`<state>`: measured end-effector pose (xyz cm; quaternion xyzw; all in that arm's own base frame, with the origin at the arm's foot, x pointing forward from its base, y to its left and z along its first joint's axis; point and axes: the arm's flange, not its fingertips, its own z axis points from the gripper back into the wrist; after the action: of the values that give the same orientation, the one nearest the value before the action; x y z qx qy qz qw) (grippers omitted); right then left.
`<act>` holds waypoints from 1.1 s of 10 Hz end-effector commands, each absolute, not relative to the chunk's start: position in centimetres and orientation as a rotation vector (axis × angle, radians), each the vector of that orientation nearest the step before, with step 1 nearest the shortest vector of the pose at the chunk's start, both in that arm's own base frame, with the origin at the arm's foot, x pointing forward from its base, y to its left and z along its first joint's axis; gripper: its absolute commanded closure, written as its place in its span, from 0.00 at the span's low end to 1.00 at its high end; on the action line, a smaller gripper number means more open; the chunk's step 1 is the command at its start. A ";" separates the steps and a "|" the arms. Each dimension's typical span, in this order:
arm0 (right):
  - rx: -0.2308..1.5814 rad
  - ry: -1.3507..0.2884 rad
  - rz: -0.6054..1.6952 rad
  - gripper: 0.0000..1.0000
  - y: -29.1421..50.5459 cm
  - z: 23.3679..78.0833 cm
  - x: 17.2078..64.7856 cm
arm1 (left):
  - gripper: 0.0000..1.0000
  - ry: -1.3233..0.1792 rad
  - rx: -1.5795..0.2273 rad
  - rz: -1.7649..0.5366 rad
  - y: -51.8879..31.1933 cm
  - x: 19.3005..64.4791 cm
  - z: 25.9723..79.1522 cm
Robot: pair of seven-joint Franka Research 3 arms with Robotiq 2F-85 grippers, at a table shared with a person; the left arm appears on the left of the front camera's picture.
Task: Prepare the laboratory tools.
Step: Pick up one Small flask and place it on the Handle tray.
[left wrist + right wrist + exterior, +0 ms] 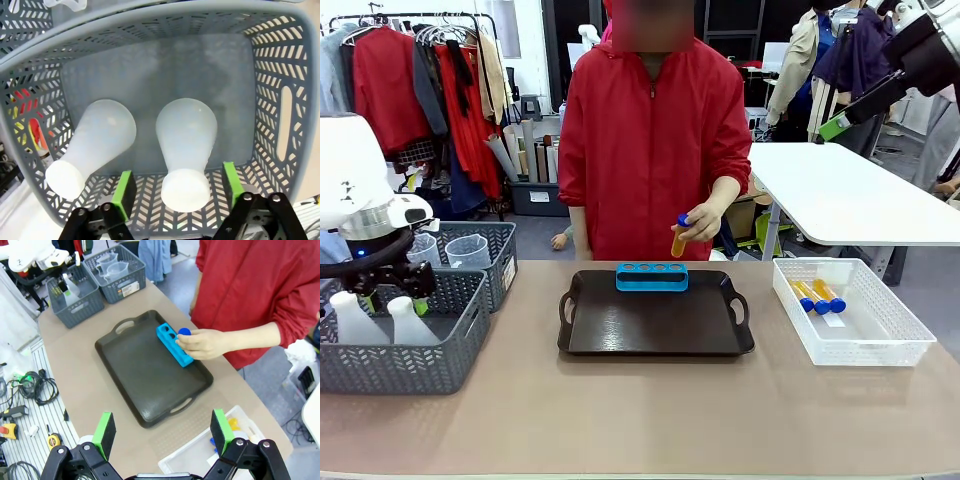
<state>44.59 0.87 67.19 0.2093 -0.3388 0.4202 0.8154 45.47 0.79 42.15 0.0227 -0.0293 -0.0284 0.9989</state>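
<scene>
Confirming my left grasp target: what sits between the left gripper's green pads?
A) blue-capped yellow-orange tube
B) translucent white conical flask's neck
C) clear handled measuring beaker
B: the left gripper straddles the neck of a translucent white conical flask in the grey mesh basket.

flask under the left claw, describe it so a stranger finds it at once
At the beige table's left, the nearer grey mesh basket holds two translucent white conical flasks. This flask has its neck between the left claw's green pads; its twin stands outside them.

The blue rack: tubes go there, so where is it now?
Front view: the blue rack stands mid-table at the far edge of the black tray, below the person's hand holding a tube.
</scene>
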 end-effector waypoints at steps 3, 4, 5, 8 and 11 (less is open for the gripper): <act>0.448 -0.726 0.903 0.00 0.9 67.3 44.6 | 0.96 -0.071 0.067 -0.091 0.8 45.7 41.5; 0.448 -0.726 0.903 0.00 0.9 67.3 44.6 | 1.00 -0.072 0.065 -0.091 0.8 45.8 41.4; 0.448 -0.726 0.903 0.00 0.9 67.3 44.6 | 1.00 -0.068 0.064 -0.090 0.9 45.6 41.6; 0.448 -0.726 0.903 0.00 0.9 67.3 44.6 | 1.00 -0.070 0.058 -0.090 0.8 45.4 42.2; 0.448 -0.726 0.903 0.00 0.9 67.3 44.6 | 1.00 -0.104 0.034 -0.106 0.3 44.7 45.2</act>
<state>44.59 0.87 67.19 0.2093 -0.3388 0.4202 0.8154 45.21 0.32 43.91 0.0251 -0.0485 -0.0421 0.9976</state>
